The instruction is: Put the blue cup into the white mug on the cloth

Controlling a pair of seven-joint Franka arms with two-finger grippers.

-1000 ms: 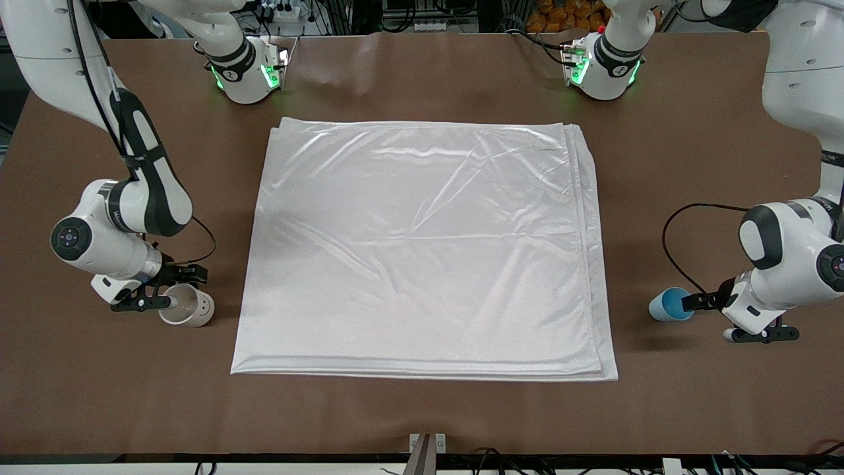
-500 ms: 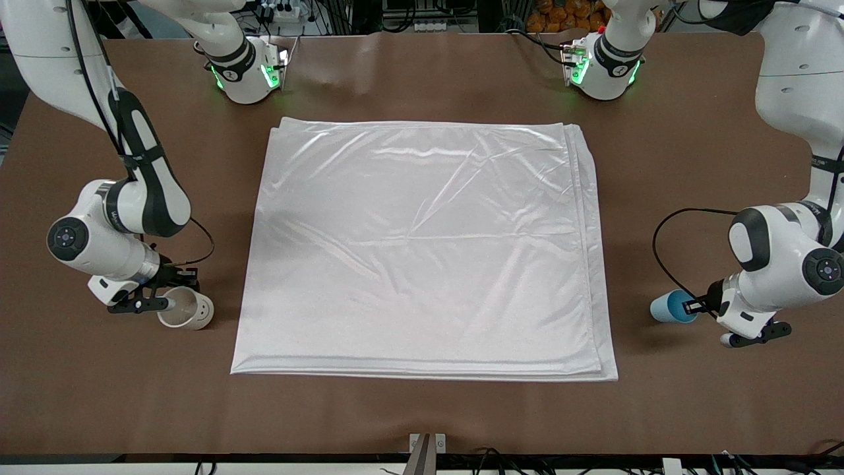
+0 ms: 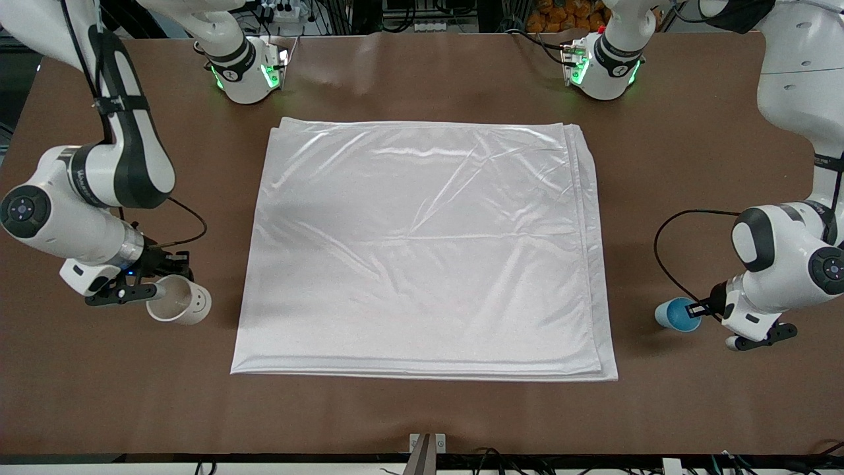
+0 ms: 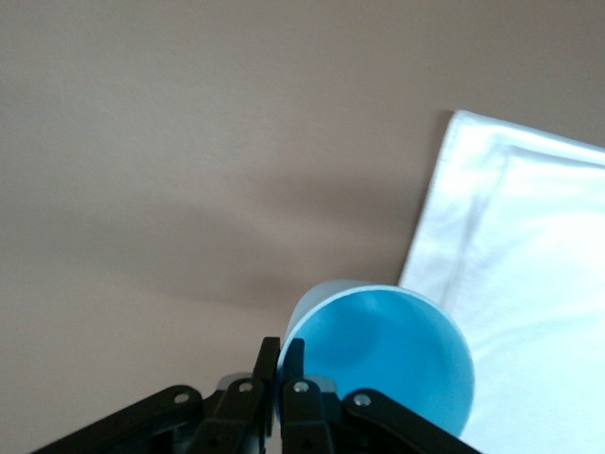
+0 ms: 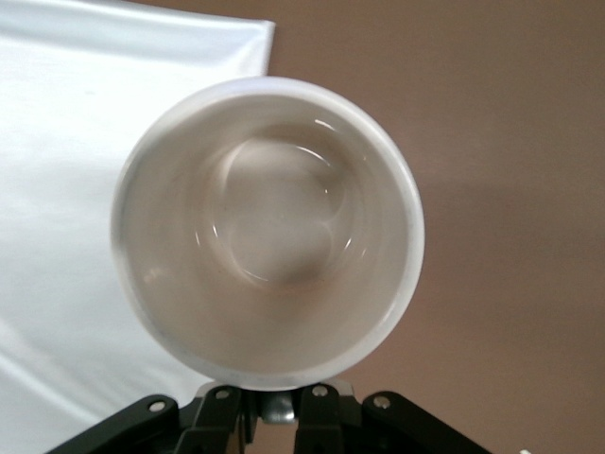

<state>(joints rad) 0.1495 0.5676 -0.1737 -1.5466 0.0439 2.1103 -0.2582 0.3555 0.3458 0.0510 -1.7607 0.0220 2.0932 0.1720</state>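
Observation:
The white mug [image 3: 177,301] is tilted, its smiley mark facing the front camera, and is held just above the bare table beside the cloth [image 3: 422,251] at the right arm's end. My right gripper [image 3: 151,291] is shut on it. In the right wrist view the mug's open mouth [image 5: 267,230] fills the middle, with my right gripper [image 5: 280,409] at its edge. The blue cup [image 3: 676,314] is low over the table at the left arm's end, beside the cloth. My left gripper [image 3: 695,308] is pinched on its rim. The left wrist view shows the cup [image 4: 388,364] and my left gripper [image 4: 281,376].
The brown table [image 3: 422,415] lies bare all round the cloth. The two arm bases [image 3: 247,72] [image 3: 603,69] stand at the table's edge farthest from the front camera. A cloth corner shows in the left wrist view [image 4: 529,236] and the right wrist view [image 5: 66,189].
My right gripper has risen with the white mug and drawn slightly away from the cloth. My left gripper has shifted a little with the blue cup, which now sits slightly lower in the front view.

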